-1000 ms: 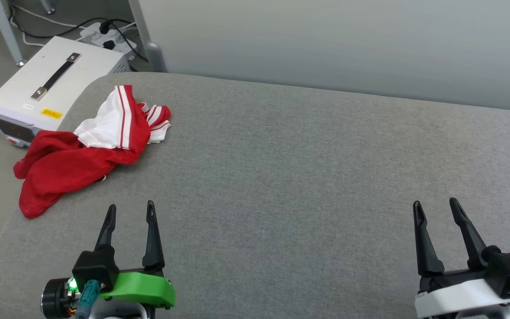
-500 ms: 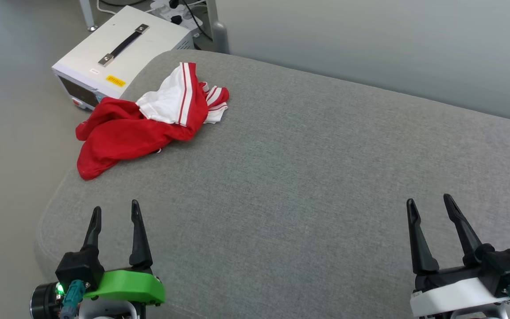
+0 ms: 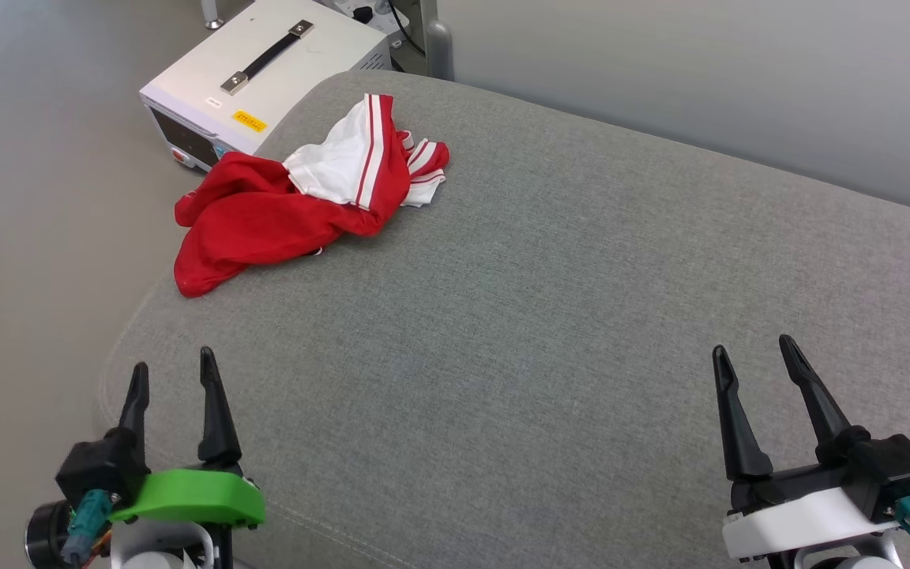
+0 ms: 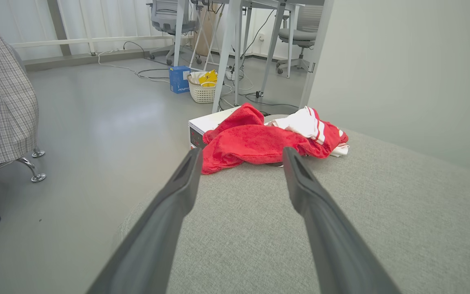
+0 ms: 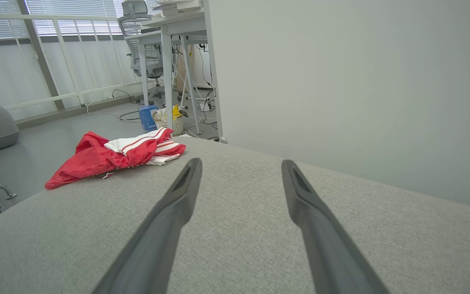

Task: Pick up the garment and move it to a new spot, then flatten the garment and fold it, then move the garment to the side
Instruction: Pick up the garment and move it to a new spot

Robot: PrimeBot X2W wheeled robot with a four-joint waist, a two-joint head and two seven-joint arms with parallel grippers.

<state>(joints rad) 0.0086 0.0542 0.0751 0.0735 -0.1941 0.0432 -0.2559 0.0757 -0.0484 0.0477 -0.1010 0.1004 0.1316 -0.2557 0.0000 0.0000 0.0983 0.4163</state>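
Lying crumpled at the far left corner of the grey upholstered bench (image 3: 581, 316): one red short-sleeved T-shirt of soft fabric (image 3: 265, 225), its white sleeve with red stripes uppermost and one red edge drooping over the bench's left rim.

On the floor just beside that corner is one white box-shaped unit with a black strap handle (image 3: 281, 71). It carries two labels on its lid, one yellow label (image 3: 249, 120) and one small white label (image 3: 212, 101); the text on both is too small to read.

The green-collared left gripper (image 3: 172, 359) sits at the near left edge, jaws apart, holding nothing. The white-collared right gripper (image 3: 751, 345) sits at the near right, jaws apart, holding nothing. Both are well apart from the T-shirt.

On the floor beyond, in the left wrist view, one blue carton (image 4: 179, 79) with unreadable print sits just beside one white woven basket (image 4: 201, 93).
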